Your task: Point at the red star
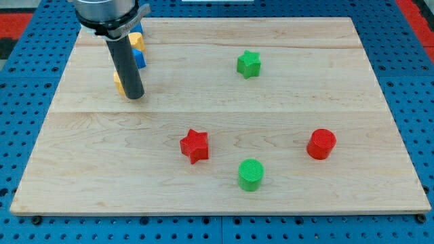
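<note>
My tip point(135, 97) rests on the wooden board point(291, 129) in the upper left part of the view. The rod is dark and thick, and it comes down from the arm's grey housing point(108, 13) at the view's top. This arm has no jaws, so I cannot tell anything about spread or pressed together; it ends only in the straight rod.

The red star point(194, 146) lies a little below the middle of the board, well apart from my tip, at about 4 o'clock from it. Nothing touches the star. The green cylinder point(251, 174) is near the star, at about 4 o'clock from it, close to the board's lower edge but not touching the star. The red cylinder point(321, 144) stands further to the view's right, at about 3 o'clock from the star. The green star point(249, 64) is in the upper half of the board, at about 1 o'clock from the red star and at about 2 o'clock from my tip.

Behind the rod there are some blocks partly hidden: a blue block point(140, 57) at about 12 o'clock from my tip, a yellow block point(136, 40) just above it, and another yellow piece point(118, 83) just beside the rod at its left. I cannot make out their shapes
</note>
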